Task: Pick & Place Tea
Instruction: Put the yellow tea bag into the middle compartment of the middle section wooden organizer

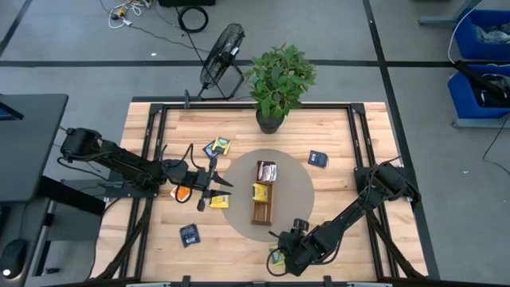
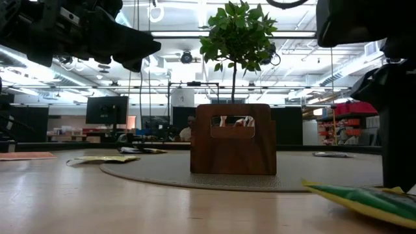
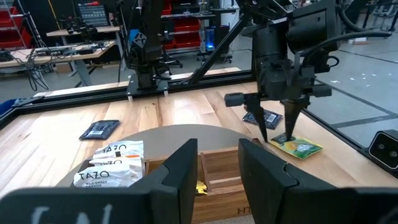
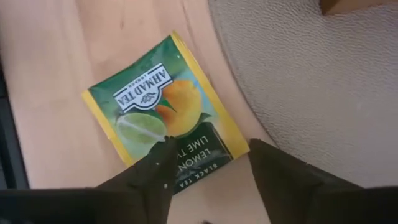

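Seven loose tea sachets [image 1: 317, 159] visible; one wooden tray [image 1: 264, 194].

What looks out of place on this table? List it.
Tea sachets lie scattered off the long brown wooden tray: a green-yellow lemon-lime sachet on bare wood under the open right gripper, and a dark navy sachet nearby. Nothing looks damaged or spilled.

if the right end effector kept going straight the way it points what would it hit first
Most likely the green-yellow tea sachet lying flat on the wooden table; the open right end effector points down at its near edge.
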Motion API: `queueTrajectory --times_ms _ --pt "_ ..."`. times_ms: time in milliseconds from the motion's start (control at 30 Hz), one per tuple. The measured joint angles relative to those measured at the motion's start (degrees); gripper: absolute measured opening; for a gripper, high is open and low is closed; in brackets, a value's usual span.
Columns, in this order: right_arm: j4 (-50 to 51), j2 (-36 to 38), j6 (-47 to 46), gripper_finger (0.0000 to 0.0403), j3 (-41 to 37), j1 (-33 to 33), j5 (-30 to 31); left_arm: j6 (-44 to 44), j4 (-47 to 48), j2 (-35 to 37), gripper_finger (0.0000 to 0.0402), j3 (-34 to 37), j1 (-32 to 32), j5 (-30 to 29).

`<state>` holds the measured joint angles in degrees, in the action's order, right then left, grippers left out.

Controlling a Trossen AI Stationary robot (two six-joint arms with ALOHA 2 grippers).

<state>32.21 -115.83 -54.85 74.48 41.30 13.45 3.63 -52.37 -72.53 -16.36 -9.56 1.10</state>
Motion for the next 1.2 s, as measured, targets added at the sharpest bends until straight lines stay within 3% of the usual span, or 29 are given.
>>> queueTrajectory --times_ms 500,867,1200 --pt "-2.12 -2.73 -1.09 0.0012 -0.03 -0.35 1.57 0.04 0.04 0.00 0.0122 0.00 0.00 -0.01" --pt "-0.45 -0.85 -0.15 0.0002 0.52 -0.45 3.91 -0.36 0.28 0.00 0.0122 0.00 0.01 0.00" --pt "11.45 -0.83 2.30 0.0001 8.37 -0.47 8.54 -0.05 0.43 -0.07 0.0122 0.00 0.00 -0.01"
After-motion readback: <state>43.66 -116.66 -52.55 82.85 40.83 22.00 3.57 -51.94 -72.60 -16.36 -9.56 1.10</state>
